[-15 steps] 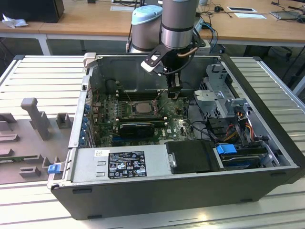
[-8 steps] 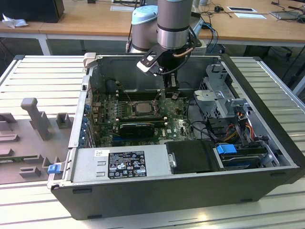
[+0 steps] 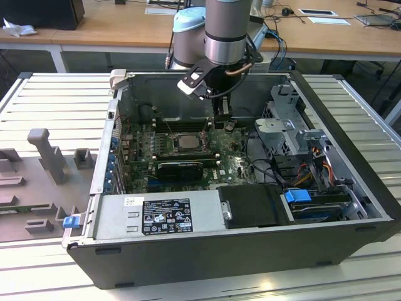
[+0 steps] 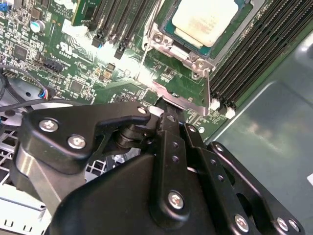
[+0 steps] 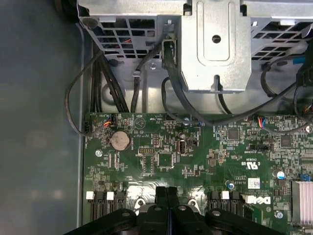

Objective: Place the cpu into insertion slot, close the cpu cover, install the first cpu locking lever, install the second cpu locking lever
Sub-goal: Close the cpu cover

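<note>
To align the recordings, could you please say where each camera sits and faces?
Exterior view: off the arm, above the open computer case, looking down into it; arm and hand show.
Second wrist view: on the arm, looking past the hand at the cpu.
First wrist view: on the arm, looking over the hand at the motherboard and drive cage.
Both wrist views share the hand and motherboard.

Matt pale metal on cpu [image 4: 203, 22]; shiny metal cpu cover [image 4: 177, 49]; matt blk hand [image 5: 166, 192].
</note>
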